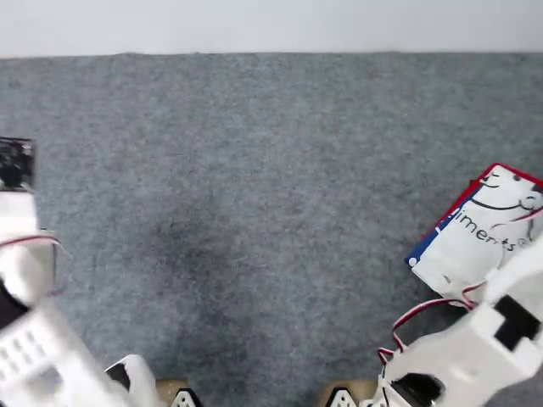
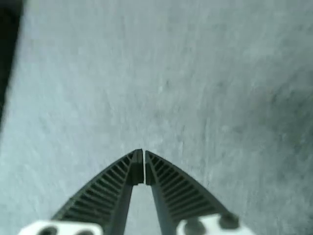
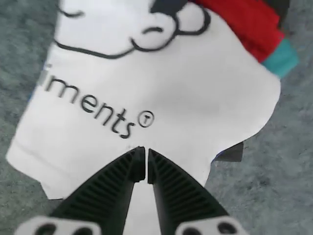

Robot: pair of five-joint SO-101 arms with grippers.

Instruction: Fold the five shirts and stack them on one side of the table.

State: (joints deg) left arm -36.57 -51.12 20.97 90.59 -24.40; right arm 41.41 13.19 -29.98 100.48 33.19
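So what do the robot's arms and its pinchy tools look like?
Both arms are chunky white plastic blocks: the left arm and the right arm. Thin red and white cables loop beside the right one. The left tool and right tool each have two dark ridged fingers tapering to a point, on white bases with round screw holes.

White shirt: black lowercase lettering across its front, partly cut off.
Lettering's end: small circled mark.

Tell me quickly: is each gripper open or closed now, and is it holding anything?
Left gripper: closed, empty, above the grey table.
Right gripper: closed, empty, over the white shirt.
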